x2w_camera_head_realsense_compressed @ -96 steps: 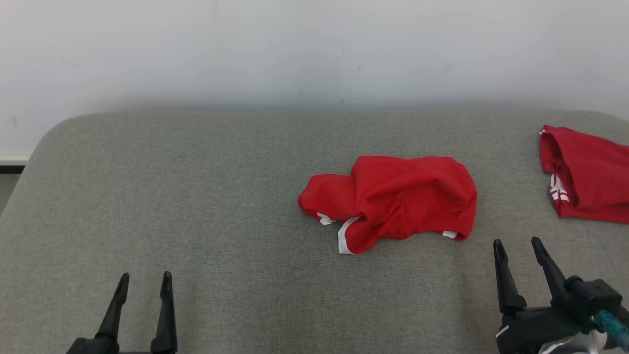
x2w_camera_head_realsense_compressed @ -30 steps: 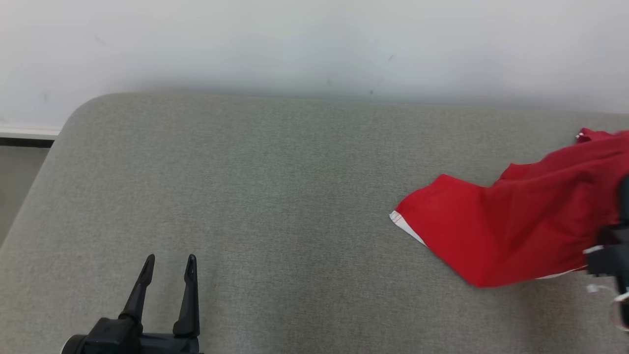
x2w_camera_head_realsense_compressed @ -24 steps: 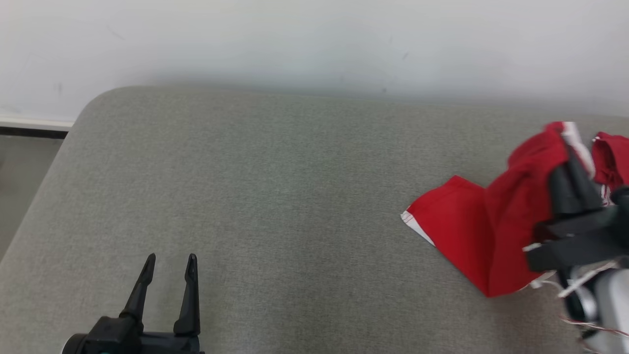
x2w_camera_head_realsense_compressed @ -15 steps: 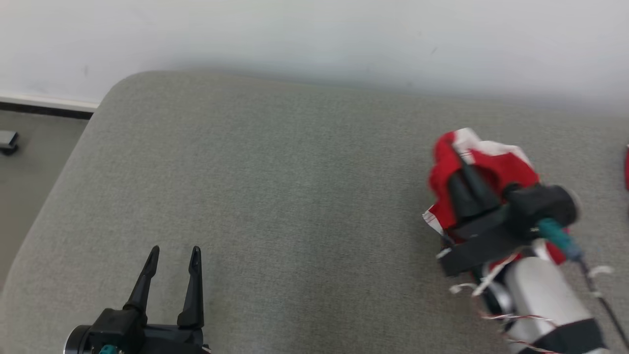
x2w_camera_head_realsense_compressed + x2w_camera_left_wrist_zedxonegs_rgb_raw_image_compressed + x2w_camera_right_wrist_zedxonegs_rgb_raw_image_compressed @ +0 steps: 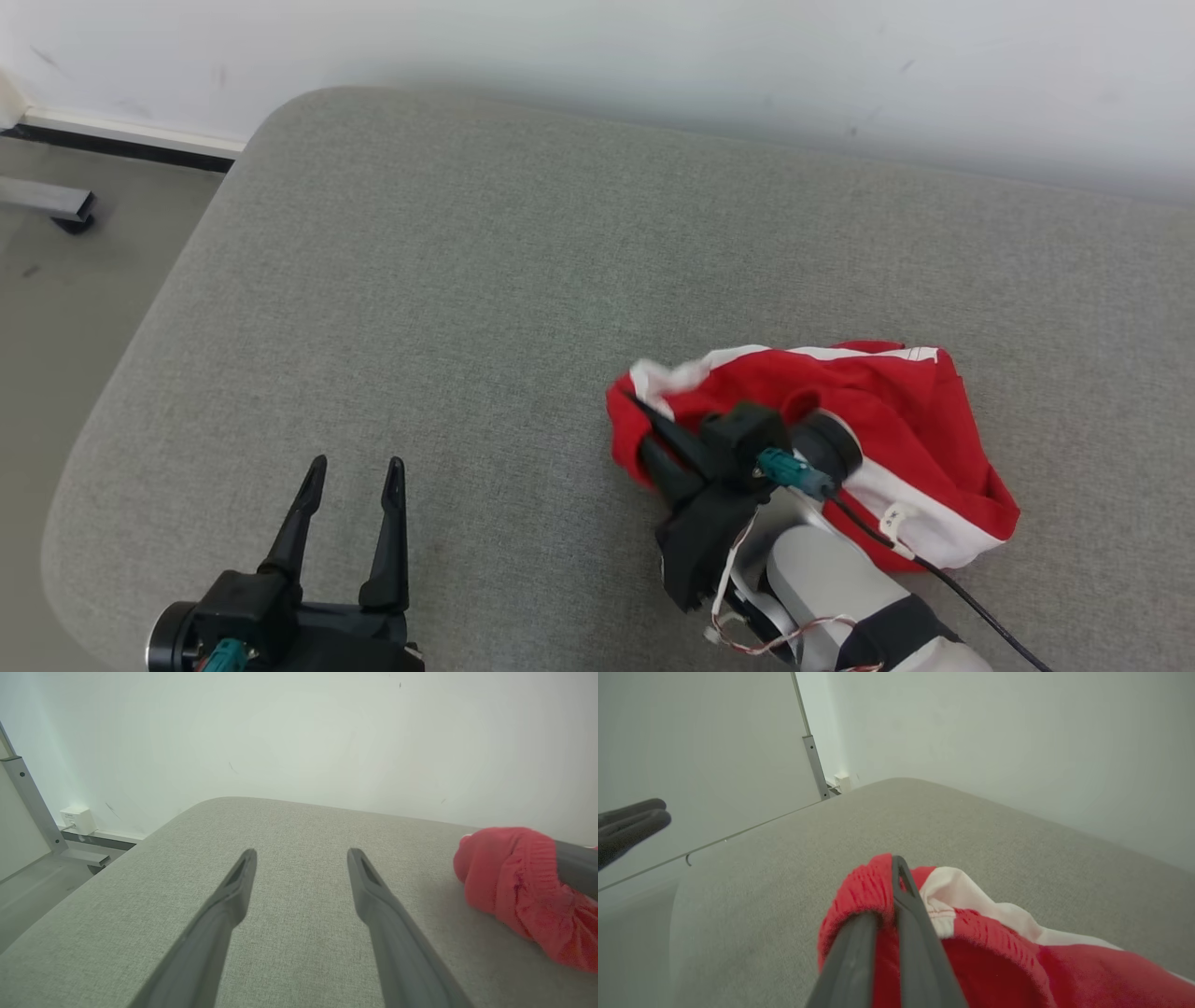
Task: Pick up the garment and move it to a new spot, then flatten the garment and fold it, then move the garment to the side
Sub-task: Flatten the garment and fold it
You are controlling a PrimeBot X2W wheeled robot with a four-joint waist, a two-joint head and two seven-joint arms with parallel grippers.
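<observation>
The garment [image 5: 868,420] is red with white trim and lies bunched on the grey table [image 5: 420,280], right of the middle. My right gripper [image 5: 644,425] is shut on the garment's left edge, low over the table. In the right wrist view its fingers [image 5: 901,891] pinch the ribbed red waistband of the garment [image 5: 994,961], beside a white strip. My left gripper [image 5: 357,464] is open at the lower left, with nothing between its fingers, well left of the garment. The left wrist view has the left gripper [image 5: 301,854] spread wide over bare cloth, with the garment [image 5: 514,882] at the right.
The table's rounded left edge [image 5: 140,373] drops to a grey floor [image 5: 75,308], where a metal foot [image 5: 51,201] stands by the wall. A pale wall [image 5: 653,47] runs close behind the table. Bare cushion lies between the two grippers.
The camera has turned left. My right gripper, shut on the garment, has carried it leftward across the table. The left gripper has stayed open.
</observation>
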